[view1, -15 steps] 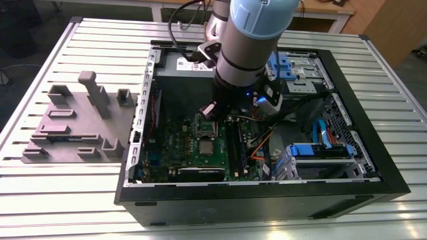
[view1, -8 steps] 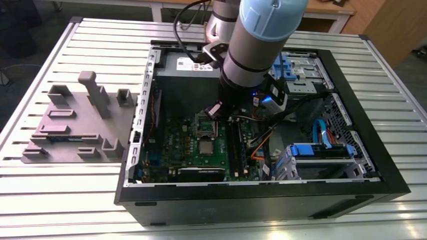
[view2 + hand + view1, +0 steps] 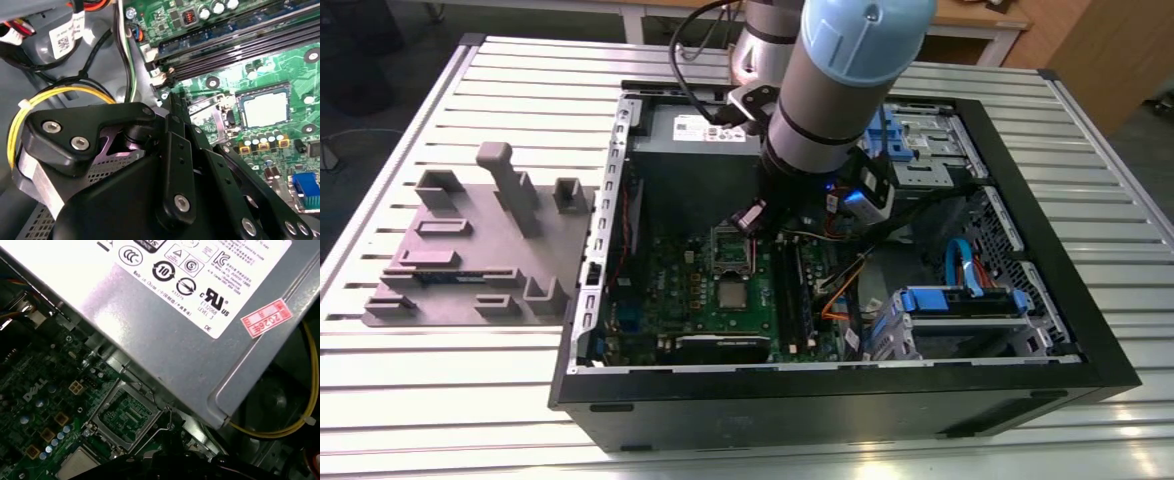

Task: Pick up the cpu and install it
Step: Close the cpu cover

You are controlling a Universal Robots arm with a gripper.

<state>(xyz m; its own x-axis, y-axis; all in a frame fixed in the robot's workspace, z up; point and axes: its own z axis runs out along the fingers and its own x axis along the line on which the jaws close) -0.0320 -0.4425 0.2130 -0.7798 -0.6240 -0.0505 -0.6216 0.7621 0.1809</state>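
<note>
The cpu point(image 3: 734, 294) is a small silver square lying flat on the green motherboard point(image 3: 674, 290), inside the open computer case. It also appears in both wrist views as a pale shiny square point(image 3: 265, 107) point(image 3: 80, 466). Beside it is the socket's hinged metal frame point(image 3: 216, 114), swung open. My gripper point(image 3: 750, 218) hangs over the board near the socket, on the power-supply side, apart from the cpu. Black gripper linkages point(image 3: 175, 165) cover the near part of the second wrist view.
A grey power supply box with a white label point(image 3: 175, 305) stands close beside the socket. A yellow cable point(image 3: 280, 432) loops next to it. Black memory slots point(image 3: 235, 50) run along the board. Blue drive brackets point(image 3: 961, 300) sit at the exterior view's right, and a grey fixture plate point(image 3: 467, 250) at its left.
</note>
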